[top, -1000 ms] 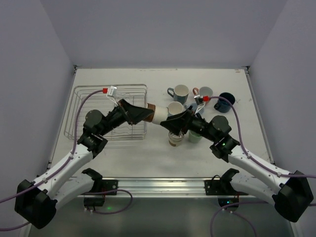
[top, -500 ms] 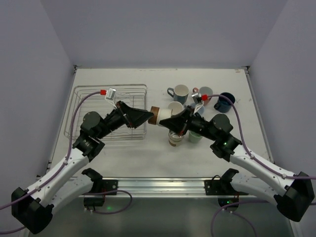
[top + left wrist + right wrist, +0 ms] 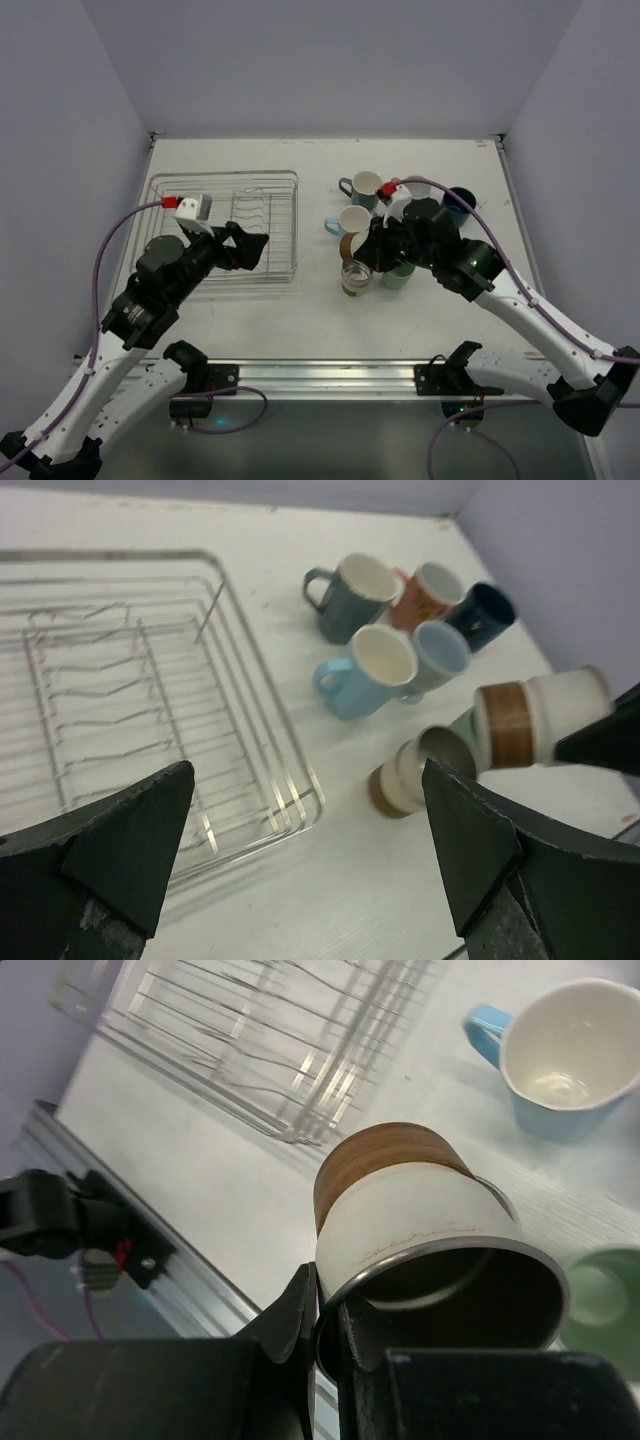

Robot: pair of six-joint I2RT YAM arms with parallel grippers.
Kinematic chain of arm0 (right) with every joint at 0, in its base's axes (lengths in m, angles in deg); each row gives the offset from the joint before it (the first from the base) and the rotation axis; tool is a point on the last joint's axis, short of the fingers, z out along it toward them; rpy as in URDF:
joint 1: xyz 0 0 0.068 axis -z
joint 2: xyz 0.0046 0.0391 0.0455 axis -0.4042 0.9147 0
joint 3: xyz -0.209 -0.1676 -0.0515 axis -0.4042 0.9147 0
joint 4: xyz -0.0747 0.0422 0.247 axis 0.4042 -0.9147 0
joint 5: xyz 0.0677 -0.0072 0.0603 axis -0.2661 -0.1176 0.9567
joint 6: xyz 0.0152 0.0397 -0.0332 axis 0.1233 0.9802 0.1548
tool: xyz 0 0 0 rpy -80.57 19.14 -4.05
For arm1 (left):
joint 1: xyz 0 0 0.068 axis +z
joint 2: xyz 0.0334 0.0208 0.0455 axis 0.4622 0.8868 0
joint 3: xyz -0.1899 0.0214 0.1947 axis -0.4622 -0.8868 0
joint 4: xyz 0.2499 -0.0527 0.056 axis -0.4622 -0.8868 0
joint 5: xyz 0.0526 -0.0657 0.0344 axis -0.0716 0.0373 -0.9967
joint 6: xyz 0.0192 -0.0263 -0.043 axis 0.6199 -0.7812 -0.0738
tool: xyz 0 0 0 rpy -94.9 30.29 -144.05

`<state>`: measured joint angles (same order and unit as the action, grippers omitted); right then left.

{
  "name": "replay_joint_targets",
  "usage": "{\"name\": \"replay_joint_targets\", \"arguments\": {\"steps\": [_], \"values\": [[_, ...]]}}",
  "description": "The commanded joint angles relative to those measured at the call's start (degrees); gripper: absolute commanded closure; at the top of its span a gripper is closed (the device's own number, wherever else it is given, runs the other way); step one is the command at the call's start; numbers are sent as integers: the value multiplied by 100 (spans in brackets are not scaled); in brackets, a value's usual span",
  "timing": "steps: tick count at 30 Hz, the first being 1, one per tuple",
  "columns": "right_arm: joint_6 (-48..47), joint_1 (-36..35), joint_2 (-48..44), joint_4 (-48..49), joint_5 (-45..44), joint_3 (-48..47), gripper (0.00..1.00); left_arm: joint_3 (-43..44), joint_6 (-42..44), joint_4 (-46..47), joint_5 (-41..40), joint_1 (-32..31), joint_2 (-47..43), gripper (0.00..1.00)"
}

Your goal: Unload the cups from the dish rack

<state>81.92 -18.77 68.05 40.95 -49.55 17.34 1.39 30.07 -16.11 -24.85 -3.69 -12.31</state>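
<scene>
The beige handleless tumbler point(image 3: 400, 1210) with a glossy cream body and a wide brown band round its base lies almost on its side in the air. Its long axis runs roughly level, with the brown base pointing toward the silver wire dish rack point(image 3: 230, 174) and the open mouth facing back toward the right gripper point(image 3: 325, 1332). That gripper's jaws are clenched on the tumbler's rim, one finger inside the mouth and one outside. The tumbler hangs over the white worktop point(image 3: 300, 320) to the right of the rack and well clear of its wires. It is just above a second beige tumbler point(image 3: 353, 280) with the same brown base, which stands upright with its mouth up. A pale green tumbler point(image 3: 398, 277) stands just beside that one, partly under the right arm. Close behind the held tumbler sits a light blue mug point(image 3: 352, 220) with a cream inside and its handle turned toward the rack. Farther back cluster a grey-teal mug point(image 3: 363, 186), a salmon pink mug point(image 3: 428, 592) and a navy mug point(image 3: 460, 200), close together. The left gripper point(image 3: 250, 247) hovers over the near part of the rack with its jaws spread wide and released, grasping nothing.
</scene>
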Motion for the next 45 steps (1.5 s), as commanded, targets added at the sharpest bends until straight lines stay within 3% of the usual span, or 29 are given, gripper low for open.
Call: {"name": "replay_joint_targets", "arguments": {"steps": [1, 7, 20, 36, 38, 41, 42, 45], "values": [[-586, 16, 463, -1490, -619, -646, 100, -331, 710, -1007, -763, -15, -215, 0], [-789, -142, 1553, -2746, -1076, -1780, 100, -981, 771, -454, -782, -15, -523, 0], [-789, -757, 3248, -4118, -1728, -3494, 100, -1017, 929, -401, -377, 116, -734, 0], [-842, -933, 4243, -4550, -1948, -3847, 99, -1070, 955, -339, -263, 178, -1024, 0], [-860, -933, 4270, -4559, -1957, -3838, 96, -1070, 955, -339, -263, 187, -1024, 0], [-877, -960, 4296, -4524, -1983, -3856, 82, -1070, 955, -339, -263, 187, -1041, 0], [-886, -960, 4279, -4489, -1983, -3873, 72, -1070, 955, -339, -280, 195, -1059, 0], [-877, -1004, 4156, -4374, -1939, -4031, 59, -1070, 938, -348, -316, 196, -1050, 0]]}}
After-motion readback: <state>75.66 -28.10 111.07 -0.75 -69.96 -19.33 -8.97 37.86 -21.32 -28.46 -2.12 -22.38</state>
